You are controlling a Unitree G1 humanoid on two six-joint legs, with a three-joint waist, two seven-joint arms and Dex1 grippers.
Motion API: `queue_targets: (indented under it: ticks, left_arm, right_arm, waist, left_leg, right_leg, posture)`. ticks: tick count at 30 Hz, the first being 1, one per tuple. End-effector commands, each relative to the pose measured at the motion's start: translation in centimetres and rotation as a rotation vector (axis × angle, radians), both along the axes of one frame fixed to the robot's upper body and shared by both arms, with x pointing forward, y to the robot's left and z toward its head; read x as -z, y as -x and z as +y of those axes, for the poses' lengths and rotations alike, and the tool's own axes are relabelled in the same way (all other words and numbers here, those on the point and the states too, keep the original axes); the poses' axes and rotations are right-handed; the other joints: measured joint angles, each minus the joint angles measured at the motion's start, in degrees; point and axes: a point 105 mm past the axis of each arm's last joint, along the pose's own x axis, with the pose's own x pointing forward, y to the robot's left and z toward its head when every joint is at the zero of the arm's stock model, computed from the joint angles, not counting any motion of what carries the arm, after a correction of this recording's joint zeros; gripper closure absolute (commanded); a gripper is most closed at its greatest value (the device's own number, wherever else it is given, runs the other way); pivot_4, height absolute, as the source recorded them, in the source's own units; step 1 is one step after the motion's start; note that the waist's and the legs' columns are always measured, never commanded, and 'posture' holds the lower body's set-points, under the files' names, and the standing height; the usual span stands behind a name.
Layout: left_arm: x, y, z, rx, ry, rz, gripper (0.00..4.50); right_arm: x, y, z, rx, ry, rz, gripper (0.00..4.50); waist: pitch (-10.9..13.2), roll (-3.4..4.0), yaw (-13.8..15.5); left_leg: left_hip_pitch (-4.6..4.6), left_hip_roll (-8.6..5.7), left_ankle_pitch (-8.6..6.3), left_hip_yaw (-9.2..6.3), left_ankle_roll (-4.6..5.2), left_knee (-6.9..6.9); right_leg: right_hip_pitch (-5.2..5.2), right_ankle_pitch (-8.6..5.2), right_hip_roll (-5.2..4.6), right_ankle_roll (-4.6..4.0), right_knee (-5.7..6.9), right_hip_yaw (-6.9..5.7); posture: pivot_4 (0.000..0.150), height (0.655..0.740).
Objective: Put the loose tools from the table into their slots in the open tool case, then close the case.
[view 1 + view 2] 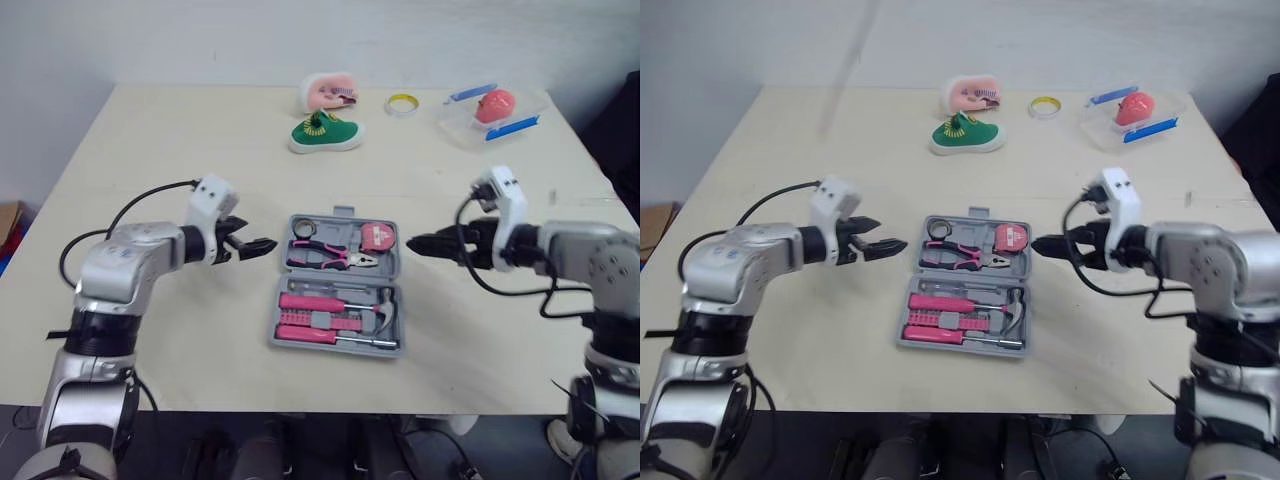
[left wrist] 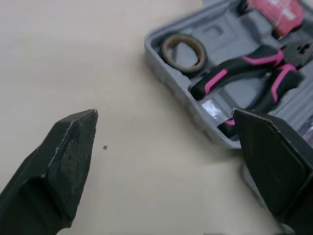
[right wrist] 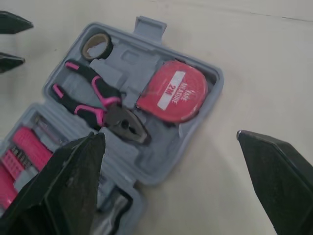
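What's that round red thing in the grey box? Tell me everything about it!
It is a tape measure: a rounded red body, plastic by the look, with a white label reading 2M MEASURE. It lies flat, label up, seated in its moulded slot in the open grey tool case, next to the pink-and-black pliers.
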Motion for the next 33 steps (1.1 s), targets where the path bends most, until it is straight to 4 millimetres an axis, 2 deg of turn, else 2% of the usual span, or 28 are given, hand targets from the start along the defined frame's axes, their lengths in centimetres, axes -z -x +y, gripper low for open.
queue_targets:
  ticks: [1, 4, 13, 16, 21, 29, 31, 33]
  left_arm:
    - [-0.2, -0.9, -0.2, -0.049, -0.021, 0.004, 0.06]
    - [-0.1, -0.9, -0.9, -0.063, 0.06, 0.071, 0.06]
    - [1.8, -1.3, -0.6, -0.109, -0.061, 0.092, 0.06]
    - [2.1, -1.8, -0.8, -0.139, -0.038, 0.094, 0.06]
    - [2.8, -1.6, -1.3, -0.128, -0.031, 0.121, 0.06]
    - [2.8, -2.0, -2.2, -0.115, -0.005, 0.14, 0.06]
    - [3.0, -2.1, -2.5, -0.106, 0.002, 0.157, 0.0]
    - [3.4, -2.1, -2.6, -0.099, -0.01, 0.169, 0.0]
  right_arm:
    - [1.7, -1.1, -1.1, 0.113, 0.11, 0.075, 0.0]
    - [1.9, -1.8, -0.6, 0.144, 0.092, 0.104, 0.0]
    - [3.1, -1.9, -0.2, 0.171, 0.111, 0.181, 0.0]
    - [3.9, -2.0, -0.5, 0.186, 0.111, 0.216, 0.0]
    - [4.5, -1.9, -0.3, 0.188, 0.093, 0.237, 0.0]
    - [5.7, -2.1, 0.3, 0.208, 0.045, 0.293, 0.0]
    - [5.7, -2.2, 0.5, 0.212, 0.033, 0.302, 0.5]
    - [5.8, -2.3, 0.5, 0.216, 0.03, 0.307, 1.25]
  waist:
    - [0.0, -0.02, 0.61]
    - [0.0, -0.02, 0.77]
    - [0.01, -0.02, 0.6]
    - [0.01, -0.03, 0.62]
    - [0.01, -0.02, 0.62]
    - [-0.07, -0.15, 0.41]
    - [-0.13, -0.24, 0.2]
    - [-0.13, -0.25, -0.07]
  left_leg:
    - [-0.08, -0.03, 0.12, -0.04, 0.0, -0.07]
    - [-0.15, -0.04, 0.12, 0.06, 0.0, -0.13]
    - [-0.26, -0.01, 0.24, 0.07, -0.12, -0.1]
    - [-0.18, -0.03, 0.3, 0.09, -0.12, -0.09]
    - [-0.09, -0.03, 0.35, 0.11, -0.14, -0.09]
    - [0.13, -0.02, 0.36, 0.17, -0.16, -0.08]
    - [0.16, -0.02, 0.36, 0.17, -0.16, -0.08]
    - [0.17, -0.02, 0.36, 0.17, -0.16, -0.1]
  right_leg:
    - [-0.04, 0.03, -0.01, 0.05, -0.04, -0.02]
    - [-0.14, 0.03, 0.01, 0.05, -0.07, 0.04]
    - [-0.31, 0.03, 0.08, 0.05, 0.07, 0.04]
    - [-0.29, 0.03, 0.06, 0.05, 0.15, 0.07]
    - [-0.28, 0.05, 0.05, 0.06, 0.28, 0.16]
    - [-0.13, 0.05, 0.05, 0.05, 0.37, 0.24]
    - [-0.1, 0.05, 0.05, 0.05, 0.38, 0.24]
    - [-0.1, 0.05, 0.04, 0.05, 0.39, 0.25]
  posture:
    - [0.15, 0.74]
    - [0.15, 0.74]
    - [0.15, 0.74]
    - [0.15, 0.74]
    - [0.15, 0.74]
    - [0.15, 0.74]
    - [0.15, 0.74]
    - [0.15, 0.74]
